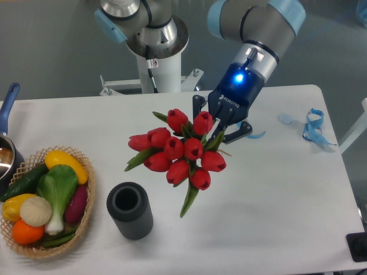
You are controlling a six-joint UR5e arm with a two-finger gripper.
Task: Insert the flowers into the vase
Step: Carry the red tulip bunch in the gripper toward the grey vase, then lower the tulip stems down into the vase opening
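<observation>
tool [217,127] clenched on the flowers [178,153], holding the bunch above the worktop [275,195]. vase [129,209] stands upright on the worktop, below-left of the flowers, beside a basket [86,215] of vegetables.

Setting: robotics lab. Evidence: my arm's base [153,43] on a white pedestal bolted behind a plain white counter [275,206]; bare grey floor; staged props, a basket [86,212] of plastic vegetables, blue ribbon scraps [313,127].
</observation>
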